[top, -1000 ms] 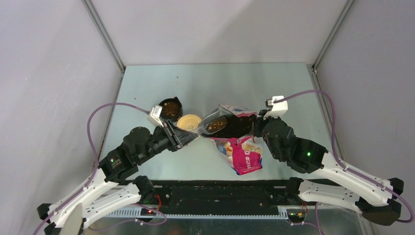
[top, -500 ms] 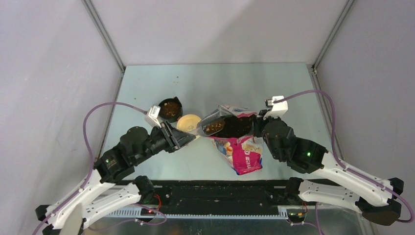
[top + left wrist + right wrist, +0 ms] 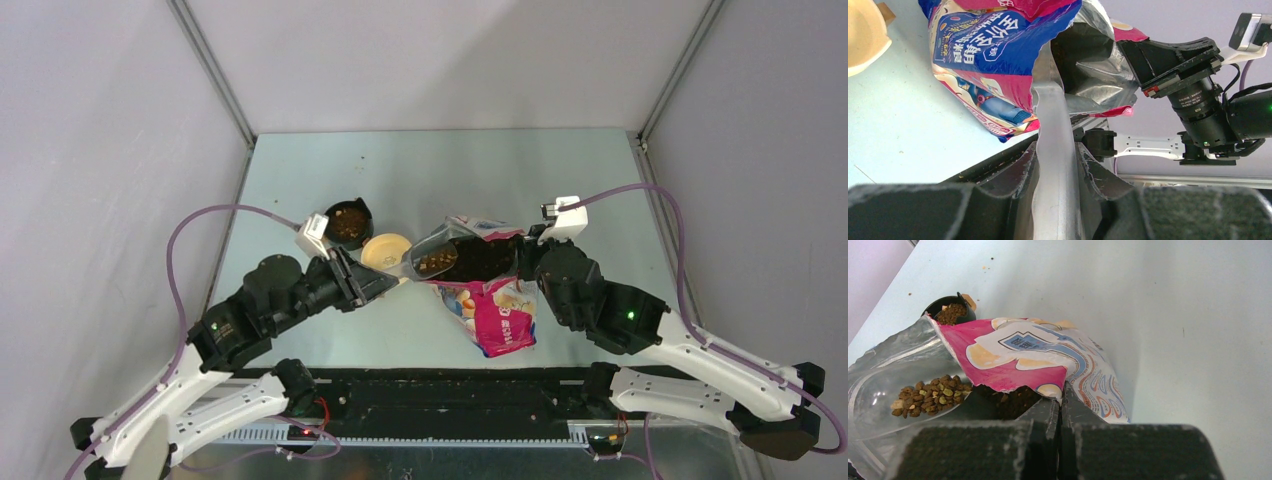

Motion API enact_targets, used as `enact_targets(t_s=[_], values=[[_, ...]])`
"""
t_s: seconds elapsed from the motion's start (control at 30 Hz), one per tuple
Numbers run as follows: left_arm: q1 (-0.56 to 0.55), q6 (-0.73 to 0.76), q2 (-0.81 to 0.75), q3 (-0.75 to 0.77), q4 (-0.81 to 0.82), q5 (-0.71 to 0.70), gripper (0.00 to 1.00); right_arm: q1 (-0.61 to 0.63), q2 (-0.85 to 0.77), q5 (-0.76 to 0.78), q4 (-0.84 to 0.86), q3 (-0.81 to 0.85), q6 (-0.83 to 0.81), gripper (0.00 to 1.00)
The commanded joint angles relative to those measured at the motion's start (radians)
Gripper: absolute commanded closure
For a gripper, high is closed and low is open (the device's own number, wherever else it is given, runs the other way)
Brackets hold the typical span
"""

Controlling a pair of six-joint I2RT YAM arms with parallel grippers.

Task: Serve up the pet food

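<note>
**A:** At the mouth of the bag, near the middle of the table, where does the serving stand?

**B:** About midway, I'd say. The clear scoop lies at the bag's opening with a small heap of pet food in its bowl. More of it shows dark inside the bag behind it.

**A:** Who holds what?

**B:** The left pincer is closed part-way on the scoop's flat handle, one finger on each side. The right pincer is pinched tight on the torn pink edge of the bag, keeping the mouth up and open.

**A:** Has anything been served yet?

**B:** The black cup, farther back on the left, already has brown pellets in it, so one portion looks done. The tan bowl sits just beside the scoop, between the cup and the bag, and I can see no pet food in it.

**A:** So what's left?

**B:** By my reckoning, carrying this scoopful clear of the bag and tipping it into the tan bowl. The load is loose and the scoop shallow, so a level carry matters. A few stray pellets lie on the table at the far end.
</note>
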Motion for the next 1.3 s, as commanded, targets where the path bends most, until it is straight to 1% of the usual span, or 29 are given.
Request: enact_targets(t_s=[0.0,0.13,0.3,0.43,0.57,0.7,0.77,0.93,1.1,1.27], values=[[0.003,0.036,0.008,0.024,-0.009,-0.012,1.0,0.007,-0.043,0.054,0.081,0.03,-0.004,1.0],[0.004,0.04,0.039,-0.014,0.089,0.002,1.0,0.008,-0.039,0.057,0.081,0.03,-0.003,1.0],[0.004,0.067,0.15,-0.016,0.209,0.064,1.0,0.007,-0.037,0.053,0.08,0.03,-0.003,1.0],[0.004,0.077,0.225,-0.014,0.288,0.076,1.0,0.008,-0.035,0.064,0.08,0.029,-0.006,1.0],[0.008,0.087,0.253,-0.006,0.297,0.086,1.0,0.008,-0.036,0.073,0.078,0.03,-0.006,1.0],[0.01,0.081,0.21,-0.021,0.254,0.078,1.0,0.005,-0.035,0.098,0.08,0.03,-0.012,1.0],[0.009,0.074,0.153,-0.034,0.227,0.069,1.0,0.004,-0.032,0.104,0.08,0.03,-0.015,1.0],[0.012,0.048,0.063,-0.053,0.116,0.002,1.0,0.003,-0.031,0.106,0.082,0.031,-0.018,1.0],[0.011,0.013,-0.017,-0.104,0.117,-0.022,1.0,0.004,-0.028,0.107,0.082,0.03,-0.019,1.0],[0.011,-0.034,-0.068,-0.156,0.198,-0.035,1.0,0.007,-0.03,0.104,0.081,0.031,-0.019,1.0]])
